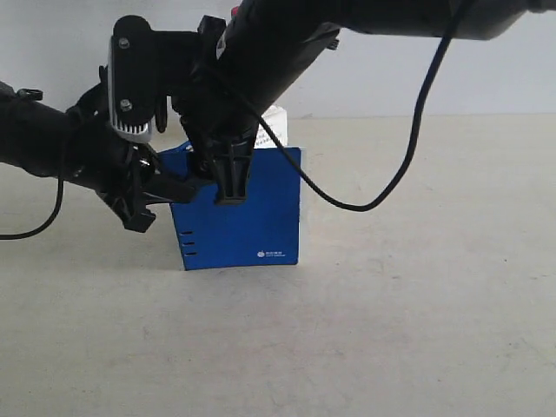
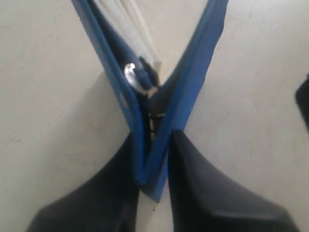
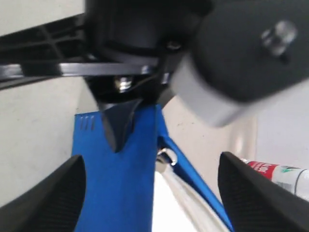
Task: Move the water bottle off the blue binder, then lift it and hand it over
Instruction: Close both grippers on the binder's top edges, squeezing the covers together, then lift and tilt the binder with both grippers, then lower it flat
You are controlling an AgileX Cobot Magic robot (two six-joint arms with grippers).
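Left gripper (image 2: 152, 145) is clenched on the blue binder (image 1: 243, 230) at its spine-side edge, holding it upright with the covers gaping. Right gripper (image 3: 150, 186) is released, jaws wide astride the binder's top edge. Water bottle (image 3: 279, 175) lies off the binder, near it. Recommendation: close the right jaws on the binder, clear of the left fingers, before the left lets go.

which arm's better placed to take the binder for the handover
Probably right. The right gripper is open and faces the blue binder, with nothing in it. The left gripper is shut on the binder's edge, holding it upright.
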